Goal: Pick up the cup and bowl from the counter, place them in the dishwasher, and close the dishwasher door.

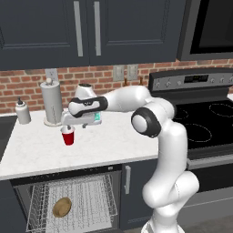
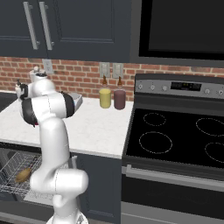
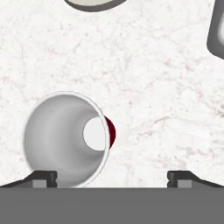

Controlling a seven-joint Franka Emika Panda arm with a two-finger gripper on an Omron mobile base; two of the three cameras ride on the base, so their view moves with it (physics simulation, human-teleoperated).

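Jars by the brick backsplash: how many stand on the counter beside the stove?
2. A yellow cylindrical jar and a maroon cylindrical jar stand side by side on the white marble-look counter, just left of the black stovetop. The arm could hide others further left.

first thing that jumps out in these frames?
The white arm stretched left over the counter, its open gripper right above the upright red cup; in the hand view the cup sits off-centre, by one fingertip. Below, the dishwasher stands open, its rack pulled out with the bowl already lying in it.
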